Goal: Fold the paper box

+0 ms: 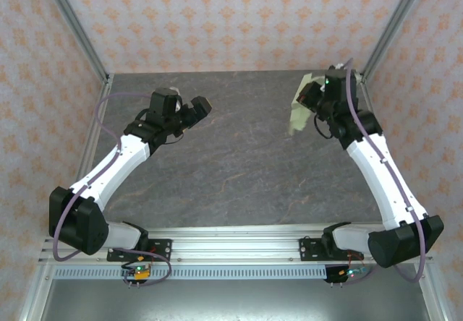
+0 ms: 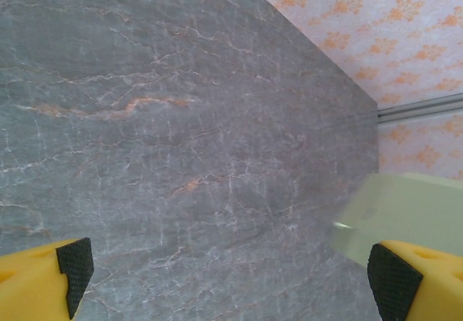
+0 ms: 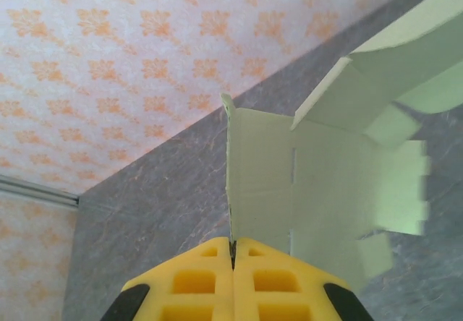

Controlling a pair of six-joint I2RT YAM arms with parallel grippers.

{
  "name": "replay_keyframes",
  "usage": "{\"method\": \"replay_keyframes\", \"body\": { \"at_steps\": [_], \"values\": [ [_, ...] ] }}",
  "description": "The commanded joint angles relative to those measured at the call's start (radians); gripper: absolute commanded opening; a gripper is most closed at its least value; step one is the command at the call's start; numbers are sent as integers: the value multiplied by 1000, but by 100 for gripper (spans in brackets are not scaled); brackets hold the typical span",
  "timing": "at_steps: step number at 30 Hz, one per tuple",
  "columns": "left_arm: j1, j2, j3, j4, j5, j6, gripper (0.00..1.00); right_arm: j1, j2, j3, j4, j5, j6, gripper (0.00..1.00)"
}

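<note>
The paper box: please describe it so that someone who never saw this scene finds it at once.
Start at the grey marbled table and go to its far right corner, where the right gripper is. The paper box is the thin sheet that this shut gripper pinches by one edge. It is the one pale green thing here, card with flaps and small tabs.

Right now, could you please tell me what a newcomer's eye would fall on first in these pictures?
The pale green paper box, an unfolded die-cut sheet with flaps, stands out: the right end effector is shut on its edge, holding it up near the far right corner of the grey marbled table. The left end effector gapes open and empty left of centre. Orange-patterned wallpaper lines the walls.
</note>
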Motion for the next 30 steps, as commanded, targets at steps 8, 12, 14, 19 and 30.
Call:
{"method": "replay_keyframes", "body": {
  "at_steps": [8,12,14,19,30],
  "values": [
    [35,75,-53,-7,43,1,100,243,258,176,-359,-17,-252,4],
    [44,96,-67,0,73,47,100,363,359,94,-136,-316,-125,24],
    [47,122,-51,-12,113,74,100,373,388,94,-78,-393,-74,39],
    [47,167,-43,-37,191,135,100,303,361,137,-100,-368,-89,52],
    [45,203,-102,-107,247,219,98,57,310,-73,-126,-334,-177,55]
  ]
}}
